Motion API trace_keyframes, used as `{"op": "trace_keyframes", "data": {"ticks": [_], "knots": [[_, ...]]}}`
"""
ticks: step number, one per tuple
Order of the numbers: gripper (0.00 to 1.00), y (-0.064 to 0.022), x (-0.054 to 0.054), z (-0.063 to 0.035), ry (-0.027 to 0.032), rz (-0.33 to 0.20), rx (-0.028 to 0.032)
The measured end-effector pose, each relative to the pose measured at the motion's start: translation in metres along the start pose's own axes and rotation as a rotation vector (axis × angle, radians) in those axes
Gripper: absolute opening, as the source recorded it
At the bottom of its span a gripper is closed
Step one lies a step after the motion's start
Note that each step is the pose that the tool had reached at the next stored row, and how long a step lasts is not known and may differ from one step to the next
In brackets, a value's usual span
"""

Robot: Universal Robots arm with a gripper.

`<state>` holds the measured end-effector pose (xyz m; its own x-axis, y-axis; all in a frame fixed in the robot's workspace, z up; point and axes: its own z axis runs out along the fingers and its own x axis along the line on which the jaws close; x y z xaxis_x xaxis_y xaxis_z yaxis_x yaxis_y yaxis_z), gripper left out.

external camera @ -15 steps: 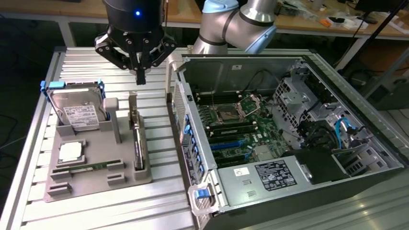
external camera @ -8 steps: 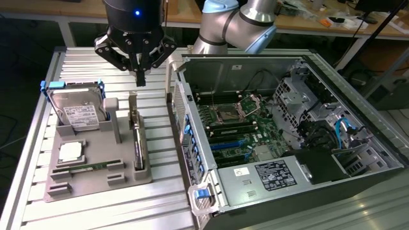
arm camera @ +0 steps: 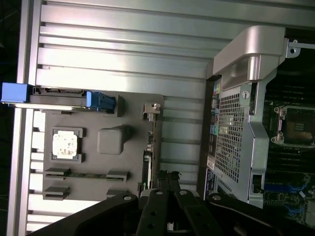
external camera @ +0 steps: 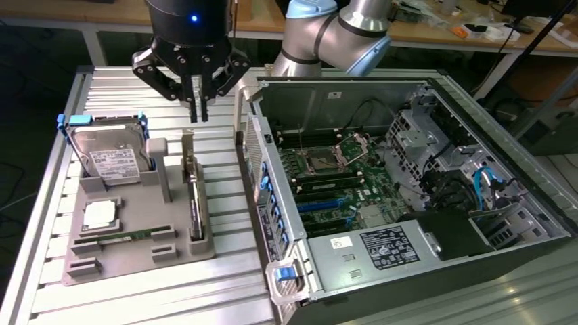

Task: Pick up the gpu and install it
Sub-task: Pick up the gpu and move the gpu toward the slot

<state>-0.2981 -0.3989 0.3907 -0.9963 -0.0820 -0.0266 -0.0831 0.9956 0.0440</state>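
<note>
Exterior view, nearest first: the ribbed metal table (external camera: 135,298) carries a grey holder tray (external camera: 135,261) on the exterior view's left and an open computer case (external camera: 361,101) on its right, the two standing just beside each other. At the near end of the tray a slim green memory stick (external camera: 122,237) lies in its slot, with a processor chip (external camera: 99,213) in a square pocket just behind it. Farther back a silver hard drive (external camera: 108,159) with a white label and blue frame leans upright in its cradle. The gpu (external camera: 194,203) stands on edge in a long slot along the tray's side nearest the case, a thin dark card whose pale metal bracket (external camera: 188,152) sits at the far end. Inside the case, the power supply (external camera: 388,247) with its label is nearest, then the motherboard (external camera: 334,176) with blue slots and an empty processor socket. Beyond the tray, the black gripper (external camera: 197,118) hangs above the bracket end of the gpu, fingers pointing straight down, clenched together with nothing between them and clear of the card. In the wrist view the same closed fingers reach over the gpu's edge-on line beside the case's perforated rear panel (arm camera: 231,132). Behind it the silver and blue arm (external camera: 352,34) rises before wooden benches.
</note>
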Motion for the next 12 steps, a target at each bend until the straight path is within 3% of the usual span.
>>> {"op": "trace_keyframes", "data": {"ticks": [6, 12], "knots": [[0.42, 0.0000, 0.0000, 0.0000, 0.0000, 0.000, -0.0001], [0.43, 0.0000, 0.0000, 0.0000, -0.0001, 0.000, 0.0000]]}}
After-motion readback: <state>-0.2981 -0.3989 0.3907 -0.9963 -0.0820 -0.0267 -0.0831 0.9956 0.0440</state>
